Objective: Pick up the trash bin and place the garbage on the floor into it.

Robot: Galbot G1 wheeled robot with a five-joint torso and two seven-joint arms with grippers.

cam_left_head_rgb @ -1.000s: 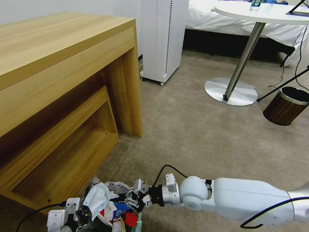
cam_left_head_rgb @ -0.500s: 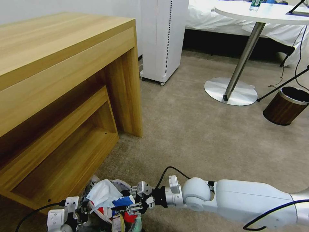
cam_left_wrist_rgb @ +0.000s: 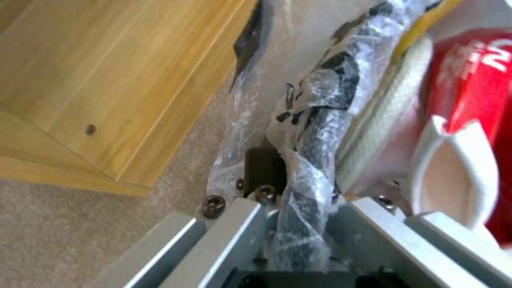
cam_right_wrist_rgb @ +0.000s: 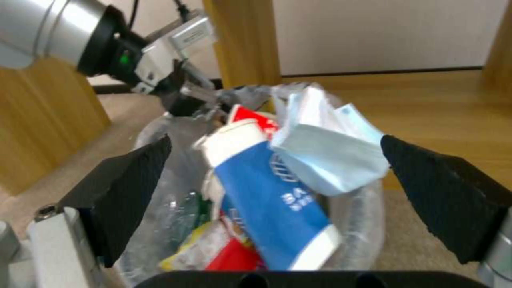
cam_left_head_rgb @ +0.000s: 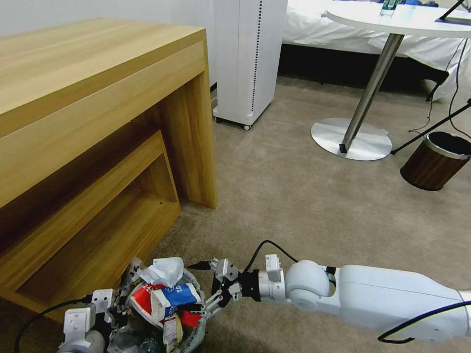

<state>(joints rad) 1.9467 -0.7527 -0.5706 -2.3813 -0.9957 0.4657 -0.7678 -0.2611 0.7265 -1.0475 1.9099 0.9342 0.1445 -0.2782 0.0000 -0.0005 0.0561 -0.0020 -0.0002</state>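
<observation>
The trash bin (cam_left_head_rgb: 194,338), lined with a crinkled clear bag, sits tilted at the near left on the beige floor (cam_left_head_rgb: 294,206). My left gripper (cam_left_head_rgb: 115,318) is shut on its rim (cam_left_wrist_rgb: 312,160), with the bag pinched between the fingers. The garbage is heaped inside: a pale blue face mask, a blue-white carton (cam_left_head_rgb: 175,295) and red wrappers (cam_left_head_rgb: 141,300). My right gripper (cam_left_head_rgb: 202,288) stands open just right of the bin with nothing between its fingers. In the right wrist view, the carton (cam_right_wrist_rgb: 272,200) and face mask (cam_right_wrist_rgb: 325,156) lie beyond the spread fingers (cam_right_wrist_rgb: 123,188).
A wooden desk (cam_left_head_rgb: 98,98) with a low shelf stands close on the left. Farther back are a white appliance (cam_left_head_rgb: 245,59), a round table's metal base (cam_left_head_rgb: 351,139) and a brown wood-grain bin (cam_left_head_rgb: 434,162). Open carpet lies ahead and to the right.
My right gripper opened, let the pale blue face mask go into the bin, and drew back slightly to the right. The mask now lies on the heap.
</observation>
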